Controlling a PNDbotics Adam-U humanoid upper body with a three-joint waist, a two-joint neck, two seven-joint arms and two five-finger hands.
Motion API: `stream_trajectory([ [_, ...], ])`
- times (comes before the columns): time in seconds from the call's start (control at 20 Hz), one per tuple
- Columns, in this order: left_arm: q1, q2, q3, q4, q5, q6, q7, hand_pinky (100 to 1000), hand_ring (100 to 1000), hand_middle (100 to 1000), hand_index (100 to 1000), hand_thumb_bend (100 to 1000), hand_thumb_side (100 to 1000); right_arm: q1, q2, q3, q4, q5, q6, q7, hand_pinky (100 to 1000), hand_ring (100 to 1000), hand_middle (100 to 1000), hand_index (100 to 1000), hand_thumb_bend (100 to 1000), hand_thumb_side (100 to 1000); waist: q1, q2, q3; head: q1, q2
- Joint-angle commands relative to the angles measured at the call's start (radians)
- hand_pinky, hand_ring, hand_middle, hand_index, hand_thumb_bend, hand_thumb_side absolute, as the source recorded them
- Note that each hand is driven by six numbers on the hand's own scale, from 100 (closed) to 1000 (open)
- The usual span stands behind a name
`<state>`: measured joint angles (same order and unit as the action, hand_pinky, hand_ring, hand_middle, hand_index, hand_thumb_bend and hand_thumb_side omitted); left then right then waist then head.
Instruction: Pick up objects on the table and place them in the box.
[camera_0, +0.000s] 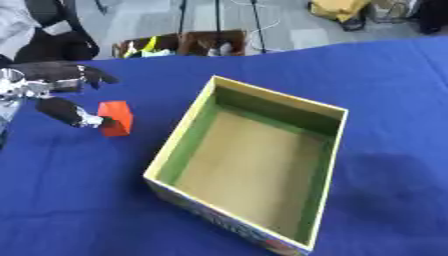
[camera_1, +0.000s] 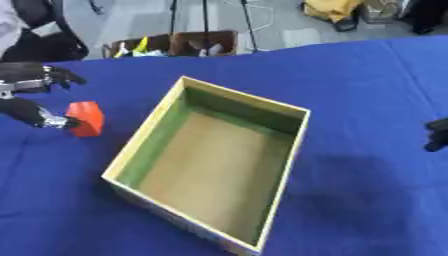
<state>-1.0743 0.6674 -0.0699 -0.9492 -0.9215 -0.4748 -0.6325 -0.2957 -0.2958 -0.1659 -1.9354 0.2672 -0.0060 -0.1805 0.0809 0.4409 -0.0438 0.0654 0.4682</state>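
The box (camera_0: 254, 165) stood empty on the blue counter (camera_0: 79, 200), and left of it the left hand (camera_0: 66, 97) was open at the orange block (camera_0: 115, 118), not yet carried over.

Deep blue tablecloth (camera_0: 385, 100), orange-red block (camera_0: 116, 118) at left of frame, box (camera_0: 325, 165) with pale yellow rim, green inner walls, tan floor, colourful printed outside, black and silver left hand (camera_0: 52, 87) upper left
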Motion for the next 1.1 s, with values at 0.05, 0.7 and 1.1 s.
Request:
stream_trajectory([
  [0.05,-0.027,0.026,0.009,0.001,-0.016,-0.02,-0.076,695,848,914,1000,567,737,-0.006,-0.028,-0.002,-0.01,0.004,-0.003,-0.003,635,441,432,558,489,1000,-0.001,-0.019,0.001,0.005,-0.01],
  [0.7,-0.032,0.023,0.015,-0.006,0.019,0.002,-0.209,681,837,894,1000,538,742,-0.003,-0.029,-0.001,-0.01,0.007,-0.002,-0.008,636,431,424,556,486,1000,0.007,-0.014,-0.011,0.026,-0.023],
  [1.1,-0.026,0.015,0.017,0.008,-0.004,0.0,-0.186,667,825,875,983,515,695,-0.005,-0.031,-0.001,-0.01,0.009,-0.003,-0.012,638,430,422,555,484,1000,0.01,-0.001,-0.02,0.039,-0.032],
])
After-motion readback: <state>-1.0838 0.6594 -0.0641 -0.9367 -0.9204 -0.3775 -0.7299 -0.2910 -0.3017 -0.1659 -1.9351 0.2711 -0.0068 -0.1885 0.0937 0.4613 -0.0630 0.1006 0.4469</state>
